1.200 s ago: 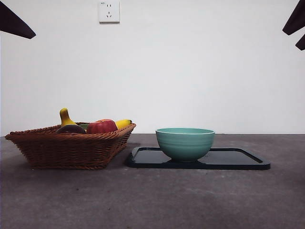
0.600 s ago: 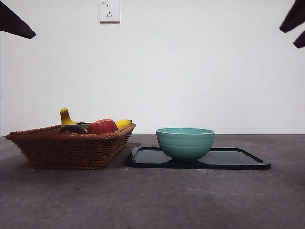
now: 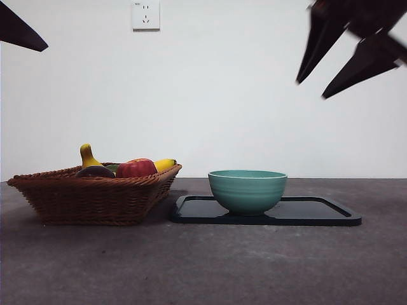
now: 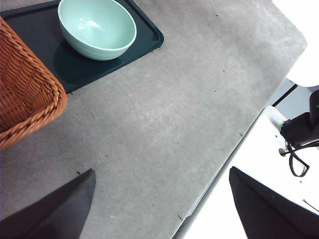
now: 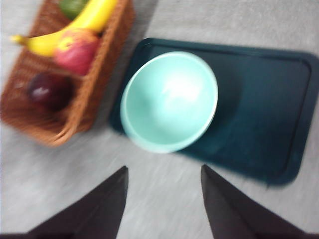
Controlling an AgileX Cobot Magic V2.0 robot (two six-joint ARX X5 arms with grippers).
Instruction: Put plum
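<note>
Raised, part-open right end effector [image 3: 313,84] blurs; plum [image 3: 95,171] half-hidden behind basket rim [image 3: 92,182].

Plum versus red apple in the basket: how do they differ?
The plum is dark purple-maroon; the red apple is bright red with yellowish patches. The plum looks smaller than the apple. The plum lies alone at one end, while the apple touches the banana. Both are rounded and sit in the wicker basket, ungrasped.

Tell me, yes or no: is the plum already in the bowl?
No, the plum lies in the basket and the bowl is empty.
</note>
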